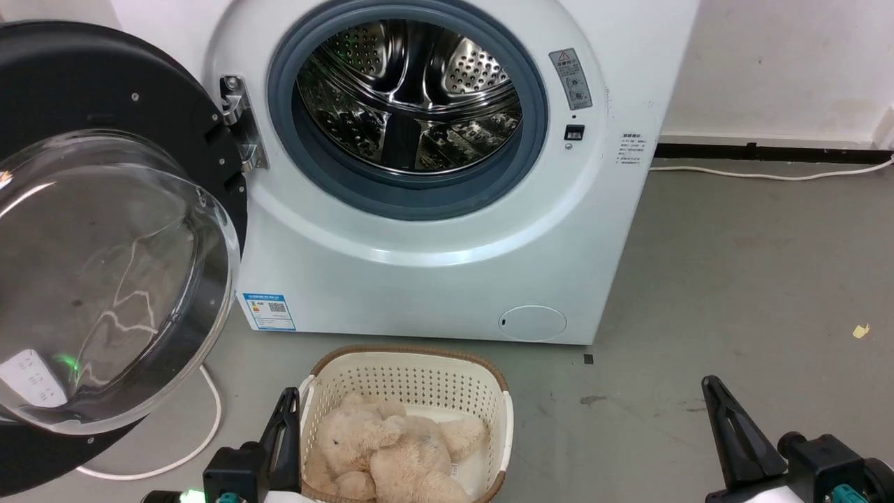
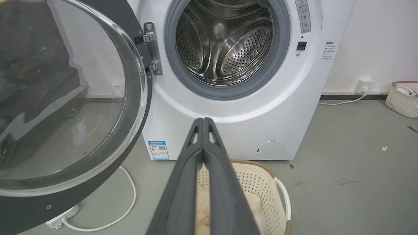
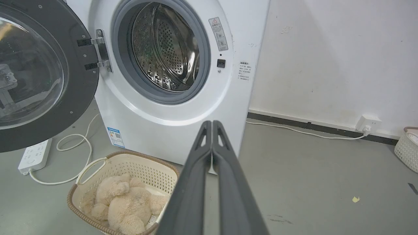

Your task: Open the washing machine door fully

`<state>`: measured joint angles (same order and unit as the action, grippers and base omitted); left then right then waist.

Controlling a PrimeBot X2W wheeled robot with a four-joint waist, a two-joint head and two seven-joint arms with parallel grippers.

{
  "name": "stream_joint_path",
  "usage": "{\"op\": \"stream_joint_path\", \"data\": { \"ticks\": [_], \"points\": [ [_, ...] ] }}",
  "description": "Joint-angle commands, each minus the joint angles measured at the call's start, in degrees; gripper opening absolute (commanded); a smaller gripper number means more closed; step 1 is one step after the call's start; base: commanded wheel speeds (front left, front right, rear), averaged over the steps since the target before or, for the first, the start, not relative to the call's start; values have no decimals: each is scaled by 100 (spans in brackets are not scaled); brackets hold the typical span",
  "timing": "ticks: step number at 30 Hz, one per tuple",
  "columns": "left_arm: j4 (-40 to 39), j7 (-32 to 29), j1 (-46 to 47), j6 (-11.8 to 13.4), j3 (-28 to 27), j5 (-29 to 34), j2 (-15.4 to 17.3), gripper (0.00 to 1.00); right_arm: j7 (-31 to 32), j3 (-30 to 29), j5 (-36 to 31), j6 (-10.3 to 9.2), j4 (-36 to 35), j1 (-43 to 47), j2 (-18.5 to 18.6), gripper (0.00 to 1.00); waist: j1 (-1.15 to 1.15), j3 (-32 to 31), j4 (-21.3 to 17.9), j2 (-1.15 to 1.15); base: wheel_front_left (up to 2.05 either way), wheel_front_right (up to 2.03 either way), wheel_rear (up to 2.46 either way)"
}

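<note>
left fingers (image 2: 186, 176): closed, empty | right fingers (image 3: 196, 176): closed, empty | washing machine door (image 1: 105, 265): open | basket (image 1: 408, 353), plush toy (image 1: 384, 447): before washing machine (image 1: 419, 279)

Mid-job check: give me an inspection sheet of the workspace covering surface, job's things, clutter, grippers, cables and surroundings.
Surface: grey floor, scuffed, with a yellow scrap at right.
Job's things: washing machine door swung wide on its hinge at the robot's left, glass bowl facing out; washing machine mouth uncovered, drum looks empty.
Clutter: basket holding a plush toy, on the floor before the machine.
Grippers: left gripper and right gripper both shut, fingers together, holding nothing, apart from the door.
Cables: white cable looping below the door to a power strip; wall cable running to a socket.
Surroundings: white wall; second basket at far right.
</note>
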<state>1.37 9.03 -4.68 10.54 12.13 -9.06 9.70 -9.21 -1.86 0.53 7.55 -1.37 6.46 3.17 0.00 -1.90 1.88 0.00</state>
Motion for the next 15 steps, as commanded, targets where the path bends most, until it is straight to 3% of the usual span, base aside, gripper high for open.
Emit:
{"op": "stream_joint_path", "data": {
  "ticks": [1, 15],
  "points": [
    [-25, -39, 89, -49, -44, 69, -45, 0, 23, 6, -19, -3, 20, -96, -11, 0, 0, 2, -2, 0, 0, 0, 0],
    [-46, -197, 158, -233, -258, 222, -162, 0, 188, 39, -26, -3, 42, -197, -15, 0, 0, 37, -36, 0, 0, 0, 0]
  ]
}}
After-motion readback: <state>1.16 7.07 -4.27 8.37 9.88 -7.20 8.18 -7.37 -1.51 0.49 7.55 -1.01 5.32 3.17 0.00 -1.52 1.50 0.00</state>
